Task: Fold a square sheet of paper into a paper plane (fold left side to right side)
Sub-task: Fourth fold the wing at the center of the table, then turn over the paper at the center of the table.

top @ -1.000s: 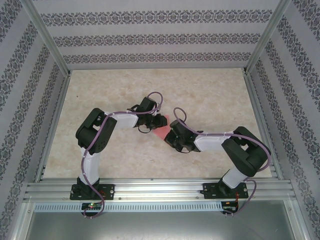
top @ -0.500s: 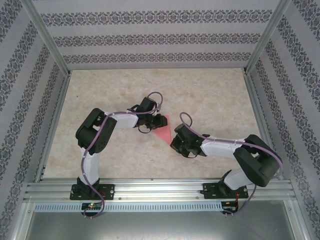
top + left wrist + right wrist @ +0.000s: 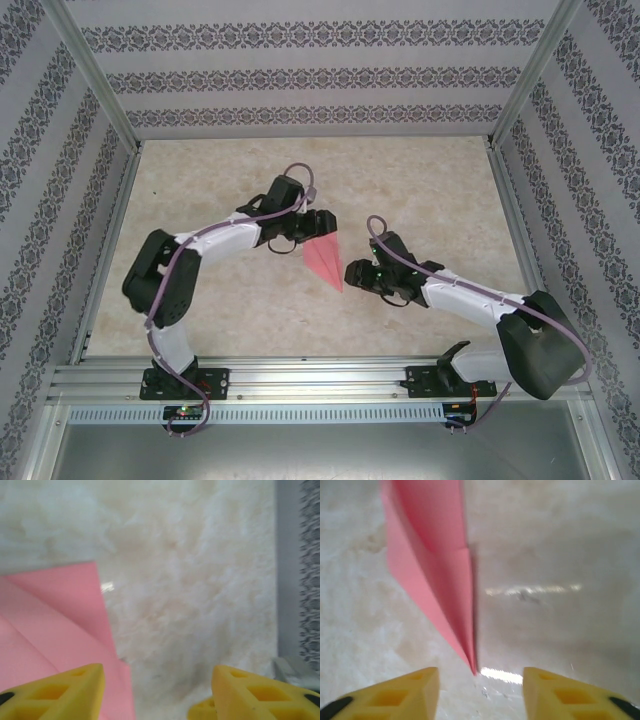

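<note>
The square sheet of paper lies on the table folded into a narrow pink paper plane [image 3: 323,262], its sharp tip toward the near right. My left gripper [image 3: 318,226] hovers at the plane's wide far end, open; in the left wrist view the pink paper [image 3: 55,625] runs under the left one of the yellow fingers [image 3: 65,690], and bare table shows between the jaws of the left gripper [image 3: 157,695]. My right gripper [image 3: 355,272] stands open just right of the tip. In the right wrist view the paper plane's tip [image 3: 470,655] points into the gap of the right gripper [image 3: 481,692], held by nothing.
The marbled tabletop [image 3: 420,200] is walled by patterned panels with aluminium posts and rails [image 3: 510,215]. A metal frame [image 3: 320,380] crosses the near edge by the arm bases. A grey side rail [image 3: 289,580] shows in the left wrist view.
Both grippers have opened and let go of the pink paper. The right arm drew back to the right, the left arm stretched further out, and the plane lies uncovered on the table.
</note>
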You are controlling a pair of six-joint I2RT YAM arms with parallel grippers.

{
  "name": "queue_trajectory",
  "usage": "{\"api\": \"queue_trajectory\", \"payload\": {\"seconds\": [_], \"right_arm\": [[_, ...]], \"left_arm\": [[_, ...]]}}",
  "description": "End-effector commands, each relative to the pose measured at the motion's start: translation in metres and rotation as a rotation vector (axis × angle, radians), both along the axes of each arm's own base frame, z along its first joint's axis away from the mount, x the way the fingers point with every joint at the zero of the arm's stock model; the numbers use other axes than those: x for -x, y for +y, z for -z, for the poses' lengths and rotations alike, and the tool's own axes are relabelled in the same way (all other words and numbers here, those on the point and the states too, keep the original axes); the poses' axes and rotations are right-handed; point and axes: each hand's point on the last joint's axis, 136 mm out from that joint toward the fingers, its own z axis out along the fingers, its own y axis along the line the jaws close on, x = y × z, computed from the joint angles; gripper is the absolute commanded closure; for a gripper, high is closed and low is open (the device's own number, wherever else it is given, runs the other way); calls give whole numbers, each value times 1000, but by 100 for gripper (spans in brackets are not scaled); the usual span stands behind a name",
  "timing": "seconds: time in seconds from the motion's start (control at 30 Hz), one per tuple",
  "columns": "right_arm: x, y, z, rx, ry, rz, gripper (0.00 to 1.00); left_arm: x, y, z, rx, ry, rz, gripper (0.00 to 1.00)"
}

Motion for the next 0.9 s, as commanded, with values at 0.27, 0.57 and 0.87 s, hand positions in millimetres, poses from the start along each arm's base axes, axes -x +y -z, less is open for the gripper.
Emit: {"api": "queue_trajectory", "payload": {"seconds": [0.27, 0.57, 0.87], "right_arm": [[-43, 45, -33, -170, -204, -327, 40], [-67, 65, -2, -130, -132, -351, 55], [-72, 66, 13, -142, -100, -353, 86]], "left_arm": [[26, 24, 42, 41, 125, -85, 40], [23, 24, 54, 46, 155, -111, 48], [24, 31, 54, 38, 157, -134, 48]]}}
